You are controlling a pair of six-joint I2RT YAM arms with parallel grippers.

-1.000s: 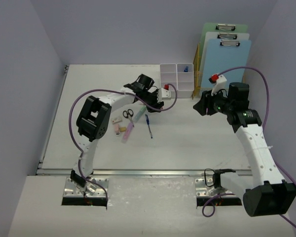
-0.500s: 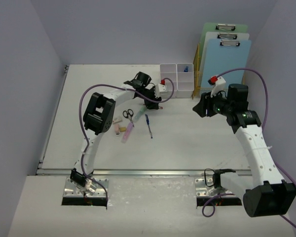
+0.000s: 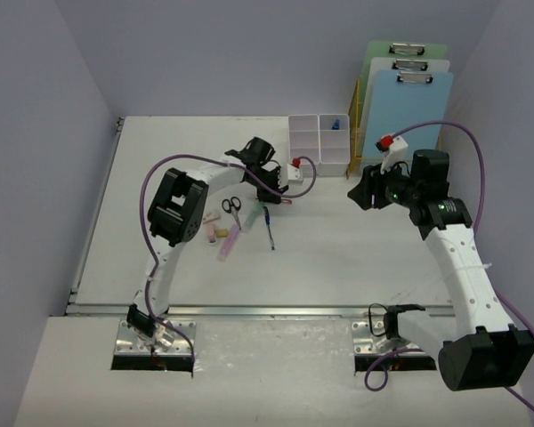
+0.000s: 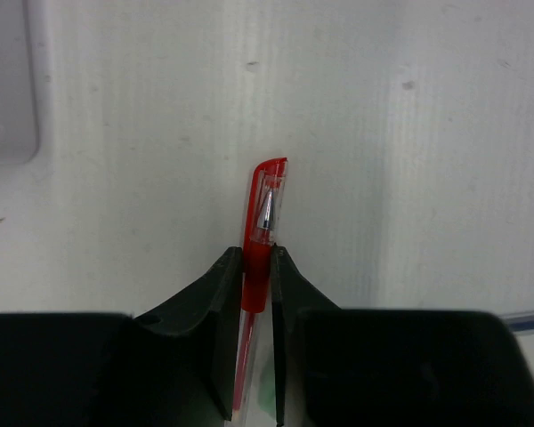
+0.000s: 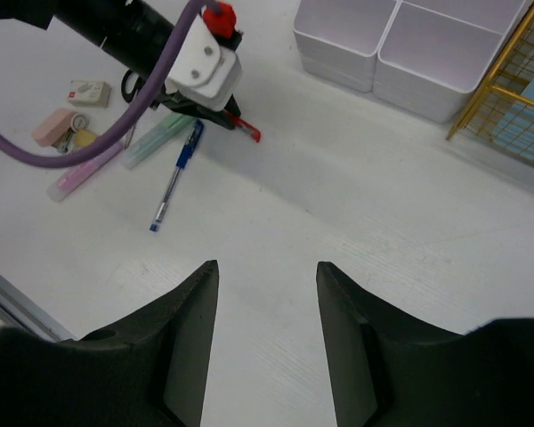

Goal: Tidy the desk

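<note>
My left gripper (image 4: 257, 256) is shut on a red pen (image 4: 265, 200), with the capped end poking out past the fingertips, low over the white desk (image 3: 338, 258). In the right wrist view the same red pen (image 5: 246, 131) shows just under the left gripper's head. The left gripper (image 3: 272, 192) is at the middle of the desk, beside the loose stationery. My right gripper (image 5: 267, 267) hangs open above bare desk to the right, with nothing between its fingers; from above the right gripper (image 3: 360, 192) is near the organizer box.
A blue pen (image 5: 175, 178), green highlighter (image 5: 156, 140), pink highlighter (image 5: 84, 169), scissors (image 3: 232, 207) and small erasers (image 3: 211, 216) lie left of centre. The white compartmented organizer (image 3: 320, 142) stands at the back. A gold wire rack (image 3: 360, 124) holding clipboards is at the back right.
The left gripper came down beside the stationery and closed on the red pen. The right arm has barely moved.
</note>
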